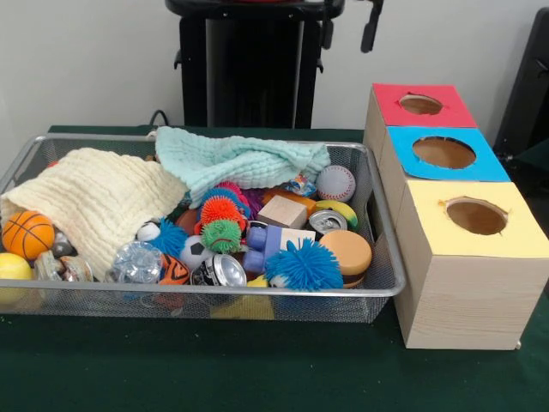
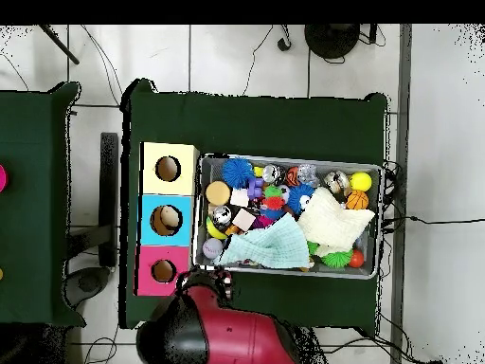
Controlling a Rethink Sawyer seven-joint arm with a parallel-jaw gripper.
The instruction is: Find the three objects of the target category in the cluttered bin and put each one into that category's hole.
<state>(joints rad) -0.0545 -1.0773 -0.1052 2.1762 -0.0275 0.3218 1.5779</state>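
- Front view, gripper (image 1: pixel 371 27): you see two dark fingers, spread apart, at the top edge. It is wide open and holds nothing.
- Wire-mesh bin (image 1: pixel 377 257): it lies below and left of the gripper, with its long axis across the picture. It holds a cream waffle cloth (image 1: pixel 94 197), a mint cloth (image 1: pixel 232 159), a spiky blue ball (image 1: pixel 304 264), a stitched baseball (image 1: pixel 335 182), an orange basketball (image 1: pixel 27 234), a metal can (image 1: pixel 328 221) and a wooden block (image 1: pixel 283 210).
- Wooden boxes: three stand below the gripper in a touching row. The yellow lid (image 1: pixel 429 232), blue lid (image 1: pixel 403 142) and red lid (image 1: pixel 390 99) each have a round hole facing up.
- Overhead view: you cannot single out the gripper beyond the red arm housing (image 2: pixel 227 336). The bin (image 2: pixel 199 213) sits just beside the box column (image 2: pixel 152 169), and both cloths cover its middle.
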